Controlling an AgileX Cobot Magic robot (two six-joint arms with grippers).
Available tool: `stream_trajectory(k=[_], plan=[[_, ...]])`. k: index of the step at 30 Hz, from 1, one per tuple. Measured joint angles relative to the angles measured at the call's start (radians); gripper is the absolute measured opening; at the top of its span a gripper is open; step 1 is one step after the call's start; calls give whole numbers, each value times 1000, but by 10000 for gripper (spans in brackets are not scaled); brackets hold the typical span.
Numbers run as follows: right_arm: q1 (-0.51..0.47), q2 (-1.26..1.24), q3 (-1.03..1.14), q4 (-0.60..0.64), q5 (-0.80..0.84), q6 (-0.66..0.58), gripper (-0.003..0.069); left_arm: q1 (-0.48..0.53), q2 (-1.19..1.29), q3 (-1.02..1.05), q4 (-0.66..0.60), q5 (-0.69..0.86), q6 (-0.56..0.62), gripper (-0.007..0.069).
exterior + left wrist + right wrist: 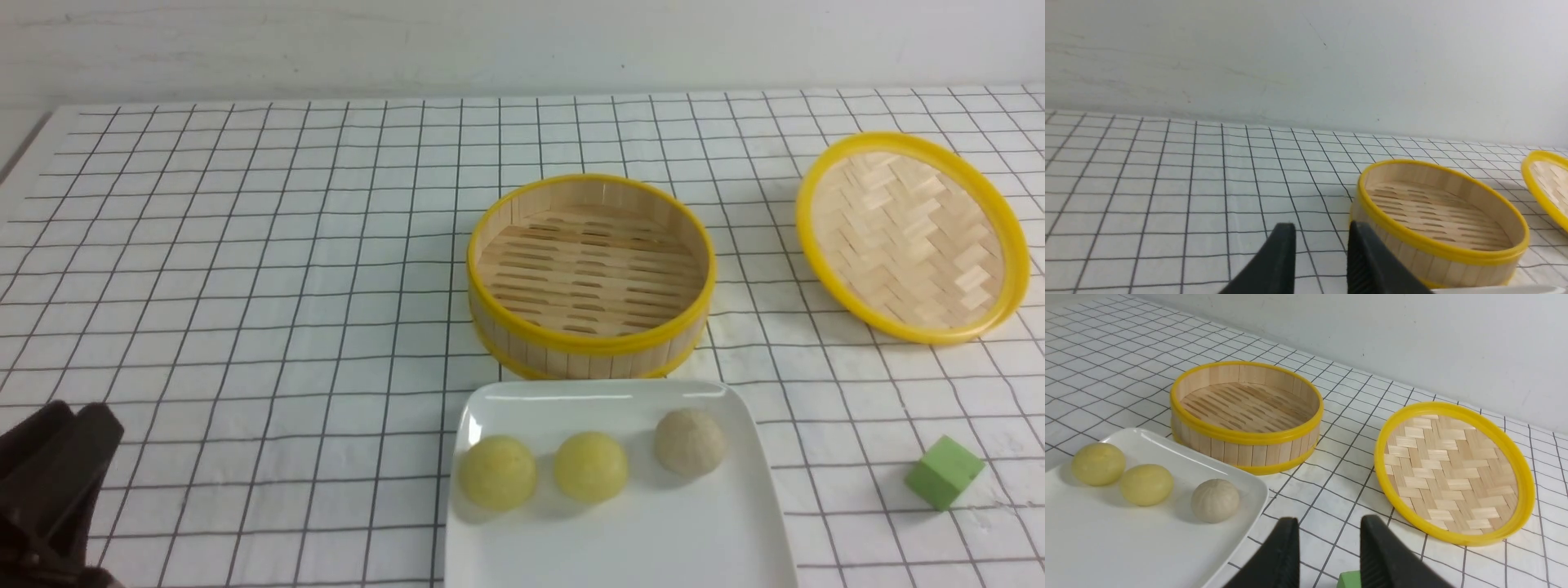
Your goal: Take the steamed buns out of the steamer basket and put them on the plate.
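Three steamed buns lie in a row on the white plate [735,523]: two pale yellow ones [497,472] [590,466] and a greyish beige one [689,442]. Behind the plate, the bamboo steamer basket [591,343] holds nothing. My left gripper [73,418] hovers at the near left, far from the plate; in its wrist view the left gripper [1322,228] is open with only tablecloth between the fingers, and the steamer basket [1437,253] is close by. My right gripper [1329,522] is open and holds nothing, near the plate [1126,555] corner. It does not show in the front view.
A shallow yellow-rimmed woven lid [910,237] leans tilted at the far right. A green cube [943,472] sits at the near right, right of the plate, and the same green cube [1349,580] shows just under the right fingers. A checked cloth covers the table, with a wall behind.
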Motion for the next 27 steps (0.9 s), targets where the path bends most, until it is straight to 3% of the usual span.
stream_trajectory(k=[4, 10, 18, 27], plan=[[0, 0, 0, 0, 0, 0, 239, 46, -59, 88, 106, -87, -16, 213], [0, 0, 0, 0, 0, 0, 239, 88, -74, 146, 210, -279, -165, 213], [0, 0, 0, 0, 0, 0, 239, 130, -104, 146, 395, -293, -362, 215], [0, 0, 0, 0, 0, 0, 239, 130, -104, 146, 412, -319, -382, 215]])
